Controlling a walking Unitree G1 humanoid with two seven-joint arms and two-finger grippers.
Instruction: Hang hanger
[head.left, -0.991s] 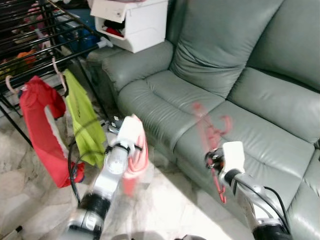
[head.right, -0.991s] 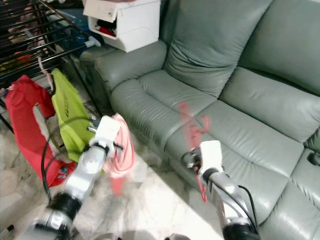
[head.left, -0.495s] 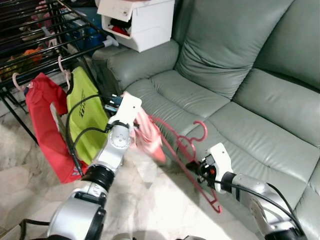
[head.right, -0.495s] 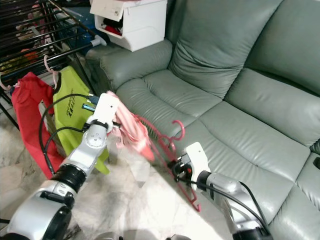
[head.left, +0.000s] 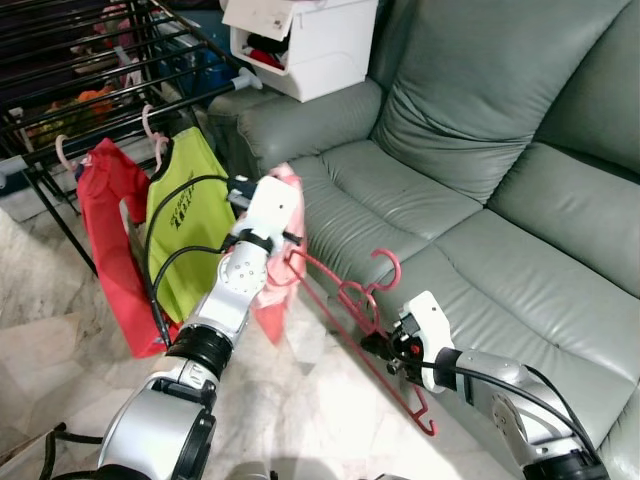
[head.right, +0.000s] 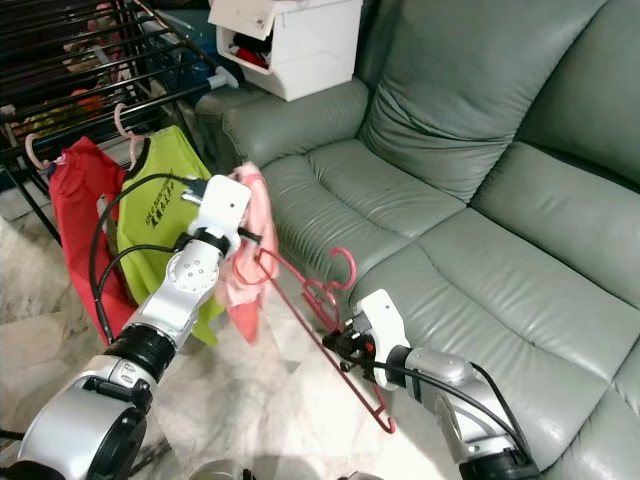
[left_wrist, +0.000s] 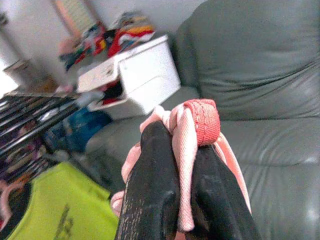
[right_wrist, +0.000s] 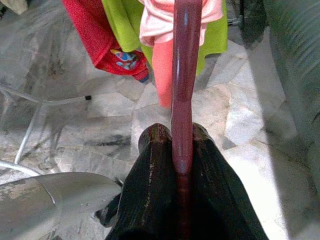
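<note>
Hanger (head.left: 355, 325), red plastic, hangs in the air before the grey sofa (head.left: 470, 190), its bar clenched in your right gripper (right_wrist: 182, 150) while your left gripper (left_wrist: 182, 165) pinches the collar of the pink garment (head.left: 275, 270) that is not yet on the hanger. First fit the garment onto the hanger, then carry both together toward the black drying rack (head.left: 90, 90), where the red shirt (head.left: 110, 240) and green shirt (head.left: 185, 220) hang. Keep the hook (head.left: 385, 268) upright, and don't let go until it sits over a rail.
</note>
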